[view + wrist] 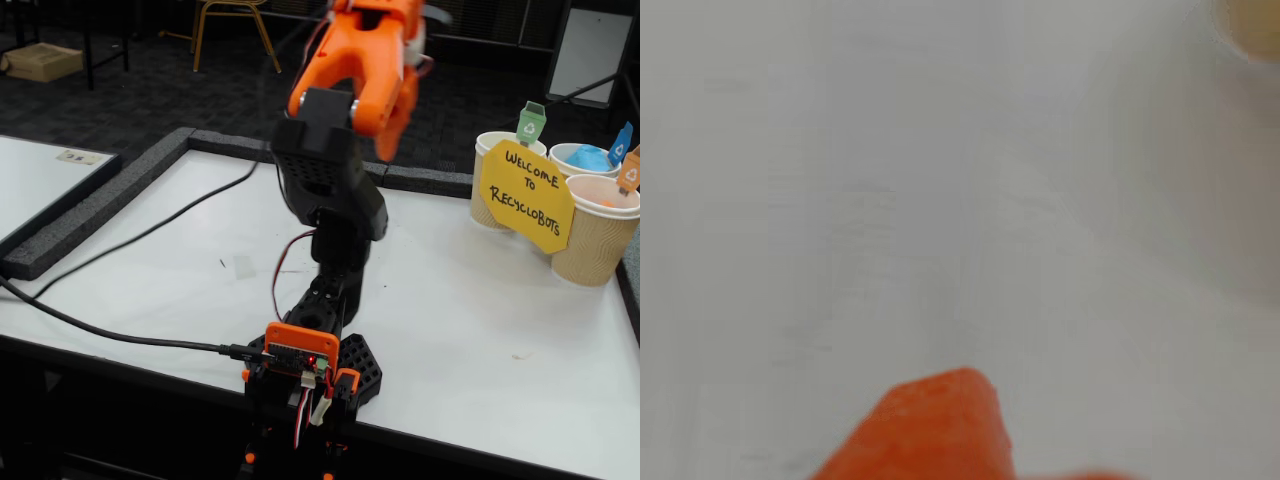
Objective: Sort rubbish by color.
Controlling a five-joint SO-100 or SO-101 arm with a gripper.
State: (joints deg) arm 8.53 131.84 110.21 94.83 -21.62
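While the claw hangs high at upper centre, its opening impossible to tell, the blue wad sits in a cup to its right.

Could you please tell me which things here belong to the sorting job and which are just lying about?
Job: light blue crumpled paper wad, inside a cup; three beige paper cups with coloured flags; orange pincer.
Lying about: yellow lettered sign; black cable.
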